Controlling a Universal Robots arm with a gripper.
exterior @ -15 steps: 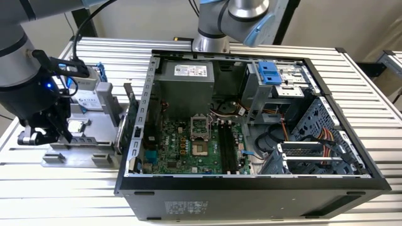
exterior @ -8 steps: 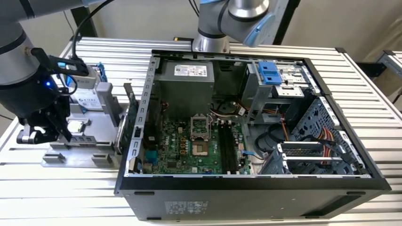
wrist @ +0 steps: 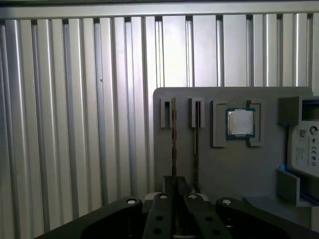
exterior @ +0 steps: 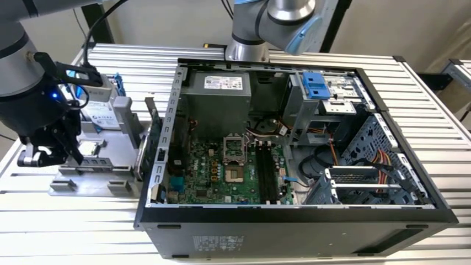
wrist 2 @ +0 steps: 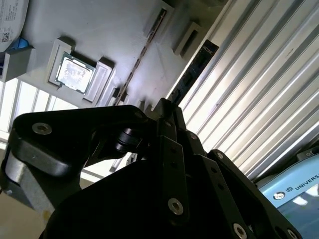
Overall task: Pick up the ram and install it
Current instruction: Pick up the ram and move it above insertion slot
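Claw [wrist: 174, 183] fingers are drawn together, clamped on the ram [wrist: 173, 139]. The ram stands on edge in a slot of the grey holder [wrist: 224, 164] and runs straight out from the fingertips. Just beside the claw, a second stick [wrist: 196, 144] stands parallel in the next slot. Beyond that stick, the square processor [wrist: 240, 122] sits in its recess. Holder rests on the ribbed bench [wrist: 75, 124]. Open computer case [exterior: 294, 229] sits well apart from the claw, toward the exterior view's right.

White printed label on the grey metal power supply box [exterior: 223, 83], nothing legible; white lettering, cut at the edge, on the light-blue rounded arm cover [wrist 2: 294, 191]; white printed sticker [wrist: 308, 149] on the drive.
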